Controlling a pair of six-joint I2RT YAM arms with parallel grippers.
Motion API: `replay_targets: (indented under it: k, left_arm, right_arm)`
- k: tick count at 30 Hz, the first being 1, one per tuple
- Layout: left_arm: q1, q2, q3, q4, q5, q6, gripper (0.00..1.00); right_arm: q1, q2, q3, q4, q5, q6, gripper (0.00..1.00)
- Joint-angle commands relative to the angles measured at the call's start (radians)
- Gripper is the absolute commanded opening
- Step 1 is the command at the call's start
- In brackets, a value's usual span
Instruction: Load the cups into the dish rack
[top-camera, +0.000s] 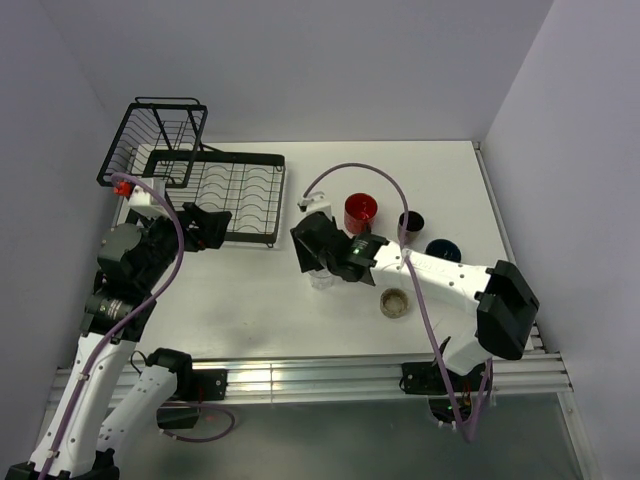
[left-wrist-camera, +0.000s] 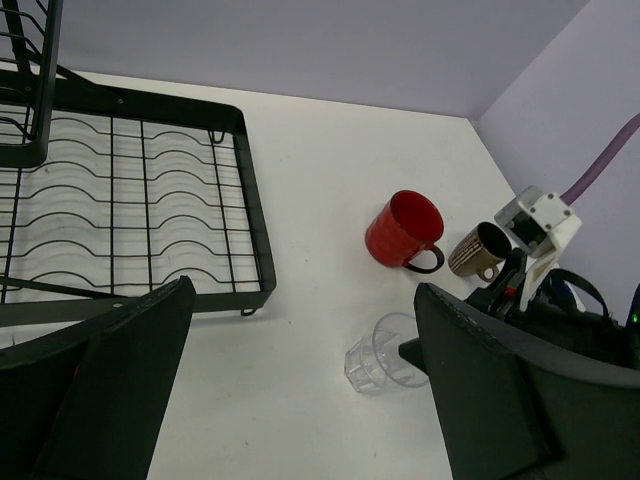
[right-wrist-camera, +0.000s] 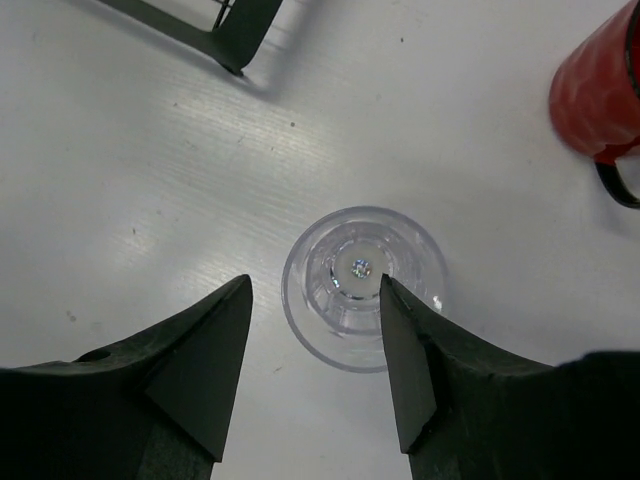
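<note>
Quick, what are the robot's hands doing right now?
Left gripper: open, holding nothing.
Right gripper: open over the clear glass, not gripping it.

The top camera hangs high behind both arm bases, looking down and forward over the whole table (top-camera: 270, 320) as far as the walls. The left wrist camera sits lower on the left side. It peers between the fingers of the left pincer (left-wrist-camera: 305, 287) across the table toward the far right corner, at middling range. The right wrist camera looks almost straight down from very close, framed by the right pincer (right-wrist-camera: 315, 282). All three views share the clear glass (right-wrist-camera: 362, 285), the red mug (left-wrist-camera: 402, 228) and a corner of the dish rack (right-wrist-camera: 235, 35).
</note>
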Motion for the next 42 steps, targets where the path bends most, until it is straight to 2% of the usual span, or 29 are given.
replay_targets:
  k: [1, 9, 13, 23, 29, 33, 36, 42]
  left_arm:
    - [-0.001, -0.002, 0.002, 0.04, 0.017, 0.002, 0.99]
    - [-0.001, 0.002, 0.001, 0.039, 0.02, -0.002, 0.99]
    - [-0.001, 0.009, 0.002, 0.035, 0.022, -0.002, 0.99]
    - [-0.001, 0.018, 0.002, 0.031, 0.02, -0.001, 0.99]
    - [-0.001, 0.022, 0.002, 0.028, 0.022, -0.002, 0.99]
    - [-0.001, 0.025, 0.002, 0.028, 0.023, -0.002, 0.99]
    - [-0.001, 0.032, 0.002, 0.031, 0.026, -0.007, 0.99]
    - [-0.001, 0.042, 0.002, 0.029, 0.034, -0.01, 0.99]
  right_arm:
    - [0.04, 0.015, 0.032, -0.022, 0.044, 0.025, 0.61]
    - [0.089, 0.059, 0.006, -0.043, 0.061, 0.068, 0.56]
    - [0.095, 0.099, 0.023, -0.057, 0.083, 0.073, 0.5]
    - [0.094, 0.198, 0.083, -0.094, 0.151, 0.047, 0.45]
    - [0.08, 0.222, 0.093, -0.091, 0.127, 0.045, 0.34]
    - [0.069, 0.221, 0.089, -0.088, 0.093, 0.039, 0.23]
    - [0.053, 0.205, 0.074, -0.073, 0.033, 0.031, 0.22]
    - [0.029, 0.187, 0.058, -0.06, -0.022, 0.024, 0.13]
